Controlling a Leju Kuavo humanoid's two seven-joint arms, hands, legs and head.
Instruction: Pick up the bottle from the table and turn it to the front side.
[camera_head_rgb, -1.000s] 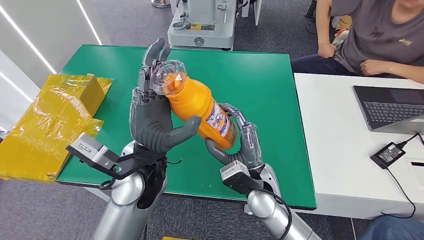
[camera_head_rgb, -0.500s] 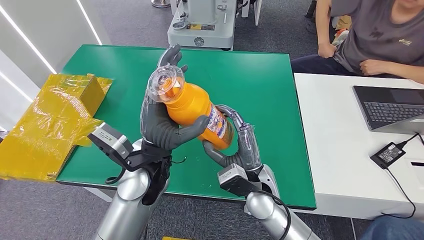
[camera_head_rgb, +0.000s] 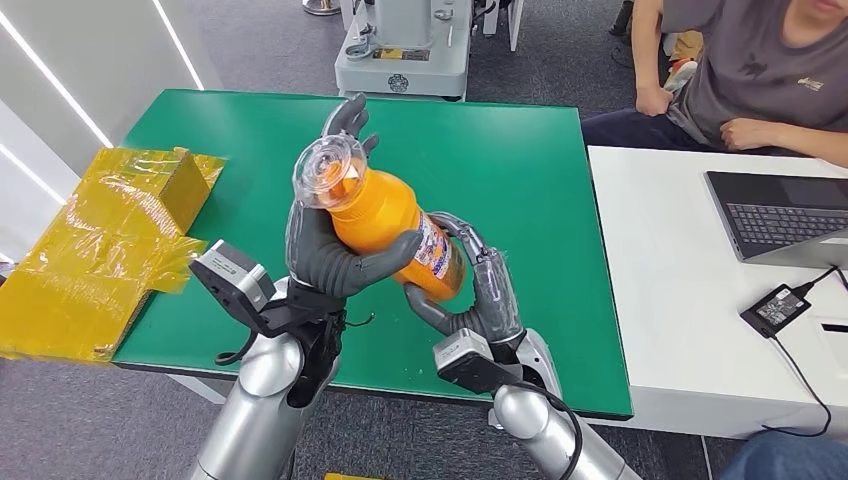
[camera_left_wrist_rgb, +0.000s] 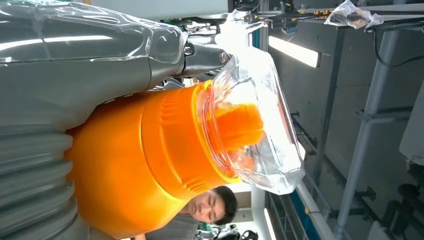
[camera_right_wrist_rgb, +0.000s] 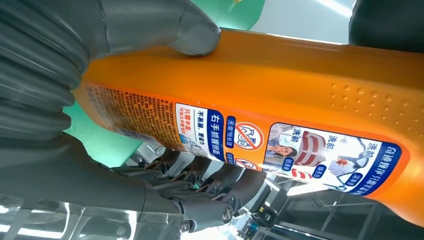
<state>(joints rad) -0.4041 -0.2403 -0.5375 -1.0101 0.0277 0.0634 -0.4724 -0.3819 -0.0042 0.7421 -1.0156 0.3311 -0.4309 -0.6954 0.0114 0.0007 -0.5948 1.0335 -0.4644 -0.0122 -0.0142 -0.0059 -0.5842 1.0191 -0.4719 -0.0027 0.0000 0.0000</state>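
Centre of the head view: I hold the orange plastic bottle (camera_head_rgb: 385, 215) with its clear domed cap (camera_head_rgb: 328, 172) in the air above the green table (camera_head_rgb: 520, 200), tilted, cap toward the upper left of the frame and base toward the lower right. My left hand (camera_head_rgb: 325, 255) is open against the bottle's upper body just below the cap, thumb across the front. My right hand (camera_head_rgb: 470, 295) cups the lower end, fingers curled around the printed label (camera_head_rgb: 433, 245). In the right wrist view, that blue, white and red label (camera_right_wrist_rgb: 280, 145) faces the camera, my thumb pressing the orange side.

Open green surface lies on all sides of the bottle, widest toward the table's right edge. A yellow film-wrapped box (camera_head_rgb: 100, 250) overhangs the table's left edge. At right, a white desk (camera_head_rgb: 670, 300) abuts the table, carrying a grey laptop (camera_head_rgb: 785, 215) and a black power adapter (camera_head_rgb: 775, 308); a seated person (camera_head_rgb: 760, 70) leans at upper right.
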